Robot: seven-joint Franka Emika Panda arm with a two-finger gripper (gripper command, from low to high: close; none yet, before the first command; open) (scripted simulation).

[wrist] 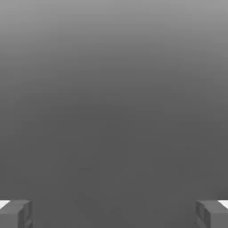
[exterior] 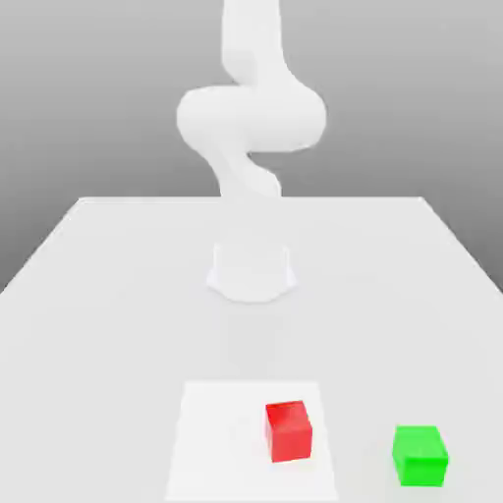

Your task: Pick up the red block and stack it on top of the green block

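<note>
Exterior view: the red block (exterior: 289, 432) rests on a white sheet (exterior: 218, 442) laid on the desk (exterior: 118, 324), near the sheet's edge on the exterior view's right. The green block (exterior: 420, 457) sits on the bare desk beyond that edge, apart from the red one, its top face uncovered. The arm (exterior: 251, 118) rises from its base at the far side of both blocks. Hand view: the fingers (wrist: 114, 213) stand wide apart with nothing between them; only a plain grey expanse lies ahead of them. Placement relative to the fingers: both blocks are clear of their grip, neither one between them nor touching them. Progress, as judged: no part of the stacking is accomplished. Outstanding items are the approach to the red block, the grasp, the lift, the carry across to the green block, the lowering onto its top, and the release.
</note>
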